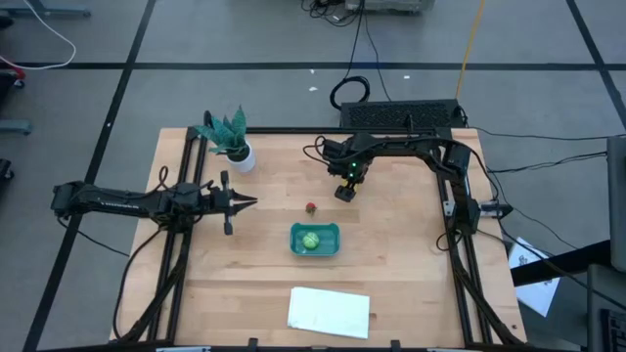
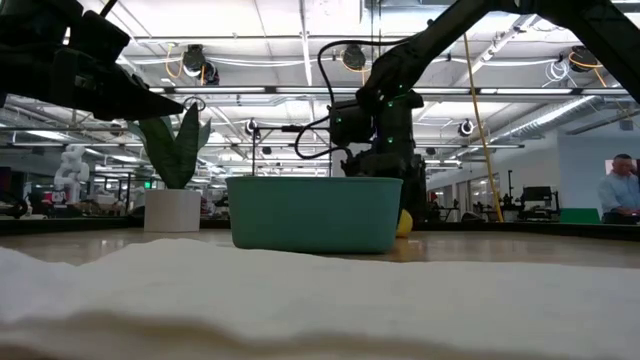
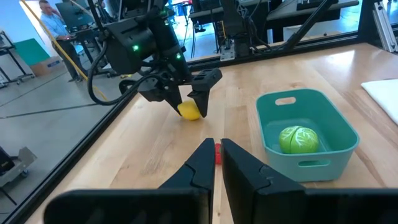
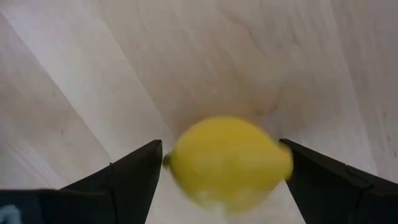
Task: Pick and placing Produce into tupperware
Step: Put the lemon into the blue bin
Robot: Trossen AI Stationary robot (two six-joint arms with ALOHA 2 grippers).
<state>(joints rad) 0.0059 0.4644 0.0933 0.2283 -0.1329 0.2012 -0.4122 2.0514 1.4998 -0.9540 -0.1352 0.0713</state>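
The yellow lemon-like produce (image 4: 230,162) lies on the wooden table, behind the teal tupperware (image 1: 331,250). My right gripper (image 3: 188,107) points down over it, open, with one finger at each end of the lemon (image 3: 189,111). A round light-green produce (image 3: 298,139) lies inside the tupperware (image 3: 336,134). The small red produce (image 1: 311,207) rests on the table just beyond the container. My left gripper (image 1: 249,202) waits shut at the table's left, level, pointing toward the red piece (image 3: 217,152). My right gripper comes from above, pointing down, with its fingers (image 4: 134,168) standing close beside the lemon's two pointed ends (image 4: 283,158). The lemon rests on the table. I cannot tell whether the fingers touch it.
A potted plant (image 1: 230,137) with teal leaves stands at the far left. A flat white sheet (image 1: 329,311) lies near the front edge. Dark rails (image 1: 176,244) run along both sides of the table. A person (image 2: 620,190) sits in the room beyond.
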